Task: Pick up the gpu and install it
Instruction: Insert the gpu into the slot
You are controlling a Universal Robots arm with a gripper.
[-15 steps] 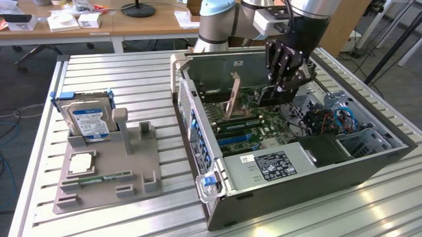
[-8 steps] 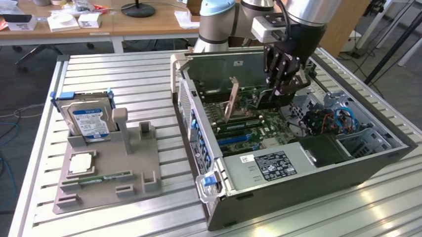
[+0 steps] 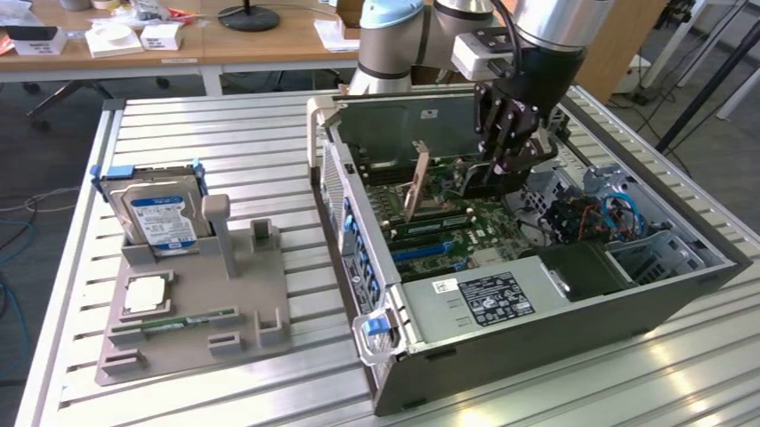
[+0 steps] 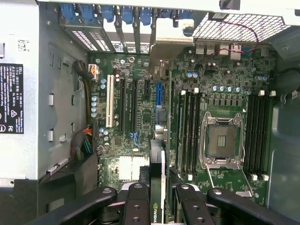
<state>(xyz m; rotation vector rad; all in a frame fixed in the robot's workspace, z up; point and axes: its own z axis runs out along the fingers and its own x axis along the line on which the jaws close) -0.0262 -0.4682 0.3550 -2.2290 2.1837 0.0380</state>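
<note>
- Wrist view: closest to the lens, the gripper (image 4: 161, 192) is clamped on the gpu (image 4: 155, 210). Its black fingers (image 4: 136, 206) press on both faces of the card, which is seen edge-on.
- The gpu stands upright over the green motherboard (image 4: 136, 154), in line with the blue expansion slot (image 4: 158, 93) and near the white slot (image 4: 110, 101). Whether its lower edge touches the slot cannot be told.
- The CPU socket (image 4: 225, 140), with its metal frame, sits on the other side of the card, between banks of memory slots (image 4: 187, 131).
- Exterior view: the computer case (image 3: 558, 356) lies open on its side on the slatted bench (image 3: 238, 133), toward the bench edge on the exterior view's right.
- The robot arm (image 3: 392, 36) reaches down into the case, with the gripper low over the motherboard.
- The silver power supply (image 3: 475, 301) fills the near end of the case.
- A grey holder tray (image 3: 238, 342) sits near the bench edge on the exterior view's left. A hard drive with a blue label (image 3: 160, 218) stands upright at its far end, and a processor chip (image 3: 145, 294) and a green memory stick (image 3: 190, 318) lie nearer the front.
</note>
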